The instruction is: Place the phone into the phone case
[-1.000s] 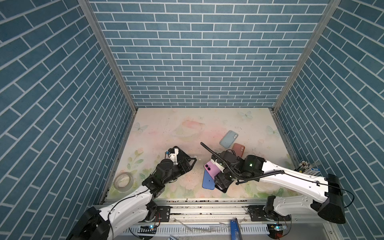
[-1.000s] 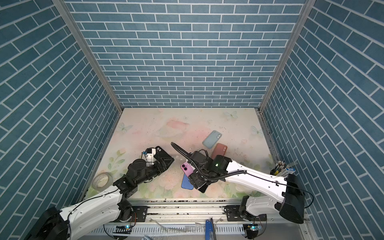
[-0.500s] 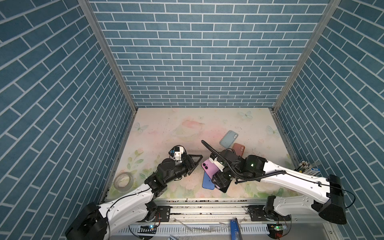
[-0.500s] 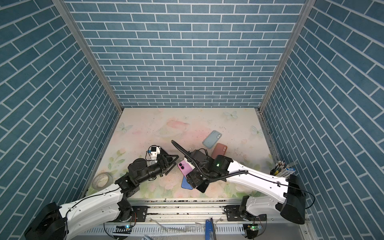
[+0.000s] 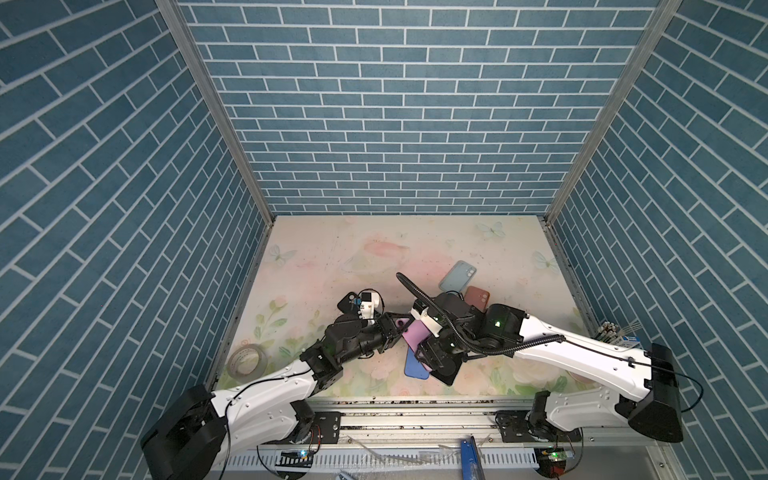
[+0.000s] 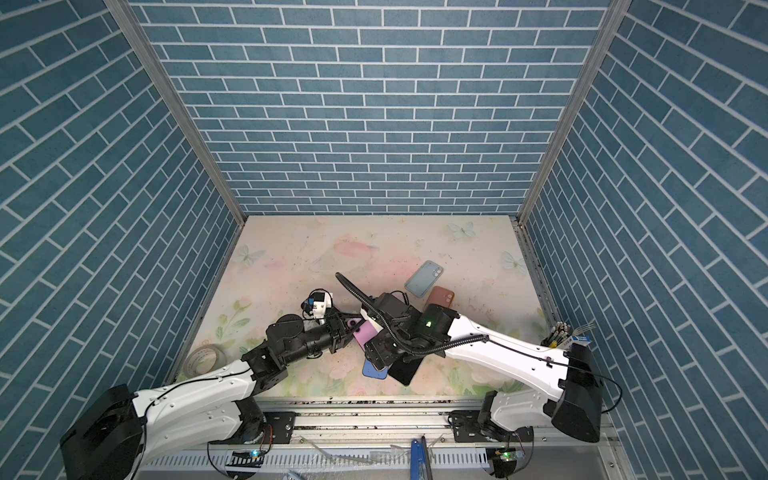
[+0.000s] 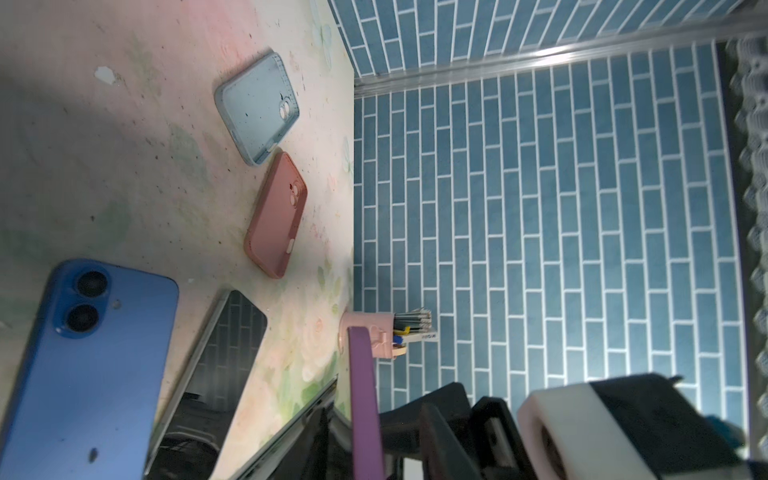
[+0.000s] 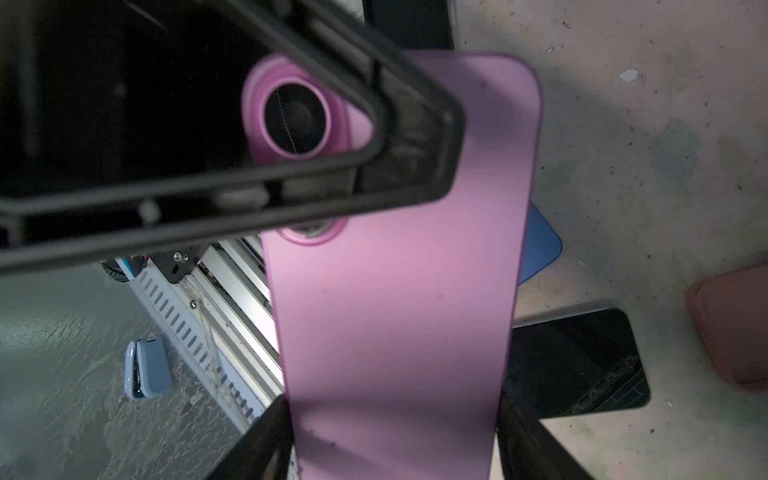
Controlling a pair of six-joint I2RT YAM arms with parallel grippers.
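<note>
1. Noted floral worktop [image 5: 332, 257] carrying a blue phone [image 5: 415, 365] and a dark-screened phone [image 5: 446, 374], both flat near the front edge, below the arms
2. Found right claw [image 8: 395, 440] clamped on the pink phone [image 8: 390, 311], fingers [image 8: 257, 453] on its two long edges near the plain end; held clear of the worktop, back facing the wrist camera
3. Saw left claw [image 5: 397, 328] at the phone's lens end, one black finger [image 8: 249, 199] lying across the back over the lens bump [image 8: 295, 120]; cannot tell whether pinching or merely close
4. Logged two empty cases further back: light blue case [image 5: 458, 276], apparently hollow side up, and reddish-brown case [image 5: 478, 296] just beside it, hollow side up too
5. Judged phone rigid and fairly dense, with a smooth back and glass face: likely slippery in a flat pinch, safer taken by the long edges, away from lenses and side buttons
6. Judged cases light, flexible, apt to skid when pressed; probably need pinning at one rim, with a corner of the phone fed in before the rest
</note>
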